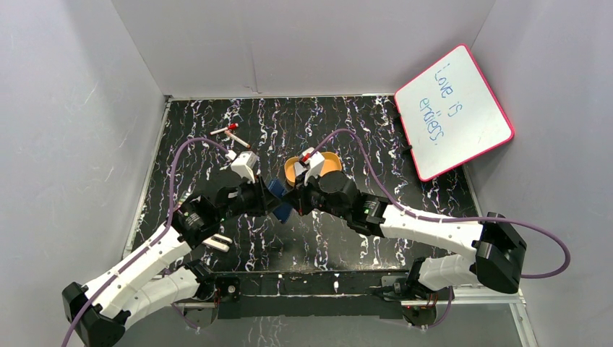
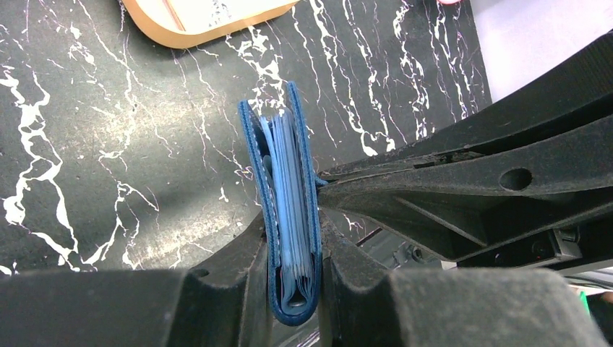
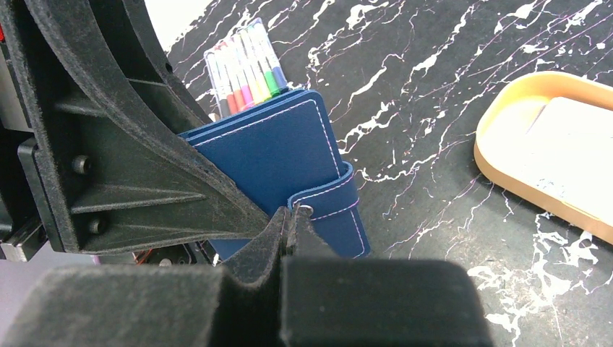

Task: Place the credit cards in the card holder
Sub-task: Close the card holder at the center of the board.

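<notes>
The navy-blue card holder [image 1: 278, 199] is held up between both grippers at the table's middle. My left gripper [image 2: 293, 267] is shut on its folded spine, and the holder [image 2: 289, 188] stands edge-on with light blue pockets showing. My right gripper [image 3: 293, 217] is shut on the snap tab [image 3: 332, 199] of the closed holder [image 3: 275, 152]. A pale credit card [image 3: 571, 144] lies in the orange tray [image 3: 506, 166]. It also shows in the left wrist view [image 2: 209, 11]. I cannot tell if any card is inside the holder.
The orange oval tray [image 1: 293, 168] sits just behind the right wrist. A pack of coloured markers [image 3: 246, 65] lies beyond the holder. A red-capped marker [image 1: 230, 131] lies at the back left. A pink-framed whiteboard [image 1: 454, 112] leans at the back right.
</notes>
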`<state>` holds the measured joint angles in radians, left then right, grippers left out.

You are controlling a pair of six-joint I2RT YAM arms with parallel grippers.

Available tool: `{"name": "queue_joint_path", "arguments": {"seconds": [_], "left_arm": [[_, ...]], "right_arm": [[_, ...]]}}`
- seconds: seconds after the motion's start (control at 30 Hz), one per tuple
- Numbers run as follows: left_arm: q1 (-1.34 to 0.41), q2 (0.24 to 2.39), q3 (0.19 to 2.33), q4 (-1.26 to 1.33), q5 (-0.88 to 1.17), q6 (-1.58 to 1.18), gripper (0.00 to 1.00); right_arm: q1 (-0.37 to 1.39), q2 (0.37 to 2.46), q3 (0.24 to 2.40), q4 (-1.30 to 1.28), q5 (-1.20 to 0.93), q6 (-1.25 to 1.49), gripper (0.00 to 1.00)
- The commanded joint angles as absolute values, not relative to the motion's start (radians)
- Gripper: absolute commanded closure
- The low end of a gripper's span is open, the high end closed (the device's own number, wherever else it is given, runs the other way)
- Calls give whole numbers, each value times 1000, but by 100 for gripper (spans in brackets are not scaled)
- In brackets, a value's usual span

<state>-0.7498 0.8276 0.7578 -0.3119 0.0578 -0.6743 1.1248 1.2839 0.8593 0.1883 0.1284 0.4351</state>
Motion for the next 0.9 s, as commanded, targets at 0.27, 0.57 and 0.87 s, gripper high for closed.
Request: {"name": "queue_joint_path", "arguments": {"seconds": [0.27, 0.57, 0.87], "left_arm": [[-793, 771, 764, -28, 292, -729, 100], [-792, 721, 748, -133, 211, -689, 100], [-793, 637, 747, -225, 208, -609, 100]], "right_arm": [[1163, 1283, 905, 287, -28, 486, 100], [1164, 1184, 943, 154, -107, 471, 42], [1163, 989, 1044, -134, -201, 357, 1]]}}
